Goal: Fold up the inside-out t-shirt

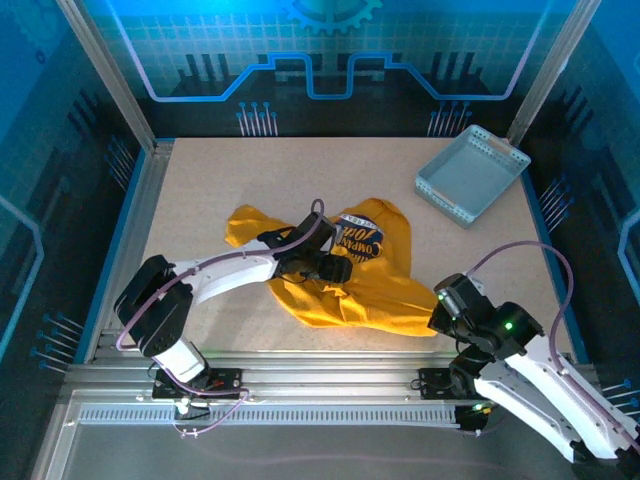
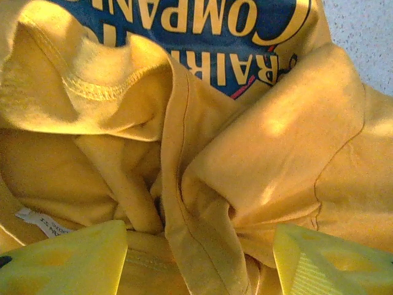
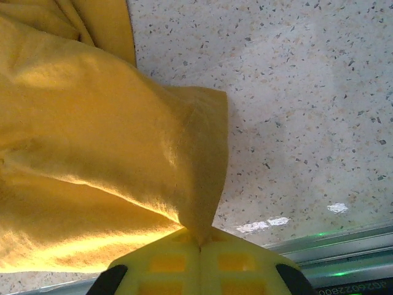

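Pinching the shirt's [image 3: 92,123] near right corner in the right tool [image 3: 199,243], jaws pressed together on the hem, low over the speckled worktop [image 3: 295,92] by its front edge. Farther in, set over the shirt's crumpled middle, the left tool [image 2: 199,258], fingers [image 2: 67,258] spread wide either side of a bunched fold, gripping nothing. Lying rumpled across mid-worktop, yellow, navy print [image 2: 184,46] with lettering facing up just beyond the left tool. Resting at the far right corner, well apart from the shirt: a blue-grey basket [image 1: 470,175].
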Robot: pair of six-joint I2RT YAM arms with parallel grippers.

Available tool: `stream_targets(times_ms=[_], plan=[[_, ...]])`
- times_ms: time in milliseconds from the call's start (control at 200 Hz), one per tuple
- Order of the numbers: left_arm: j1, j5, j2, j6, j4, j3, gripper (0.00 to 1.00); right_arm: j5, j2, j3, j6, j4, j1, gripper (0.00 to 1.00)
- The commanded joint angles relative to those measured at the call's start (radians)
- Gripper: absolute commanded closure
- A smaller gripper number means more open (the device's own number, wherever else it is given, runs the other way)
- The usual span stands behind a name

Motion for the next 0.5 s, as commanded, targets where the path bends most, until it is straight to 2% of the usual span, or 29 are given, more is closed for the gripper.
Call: stream_targets(times_ms=[0, 125, 215, 300, 370, 495], plan=[[-0.009, -0.010, -0.009, -0.026, -0.026, -0.028, 0.35, 0.046, 0.033, 0.030, 0.011, 0.023, -0.014, 1.00], [-0.022, 0.029, -0.013, -0.068, 0.021, -0.068, 0.38, 0.062, 0.047, 0.048, -0.016, 0.022, -0.016, 1.00], [-0.025, 0.068, 0.017, -0.093, 0.063, -0.076, 0.45, 0.070, 0.046, 0.050, -0.018, 0.020, -0.016, 1.00], [-0.024, 0.092, 0.044, -0.106, 0.094, -0.069, 0.57, 0.071, 0.047, 0.056, -0.024, 0.023, -0.018, 1.00], [-0.025, 0.094, 0.042, -0.109, 0.106, -0.062, 0.74, 0.075, 0.054, 0.065, -0.033, 0.019, -0.021, 1.00], [-0.001, 0.074, -0.033, -0.099, 0.124, -0.058, 0.96, 0.104, 0.072, 0.112, -0.088, 0.010, -0.037, 1.00]])
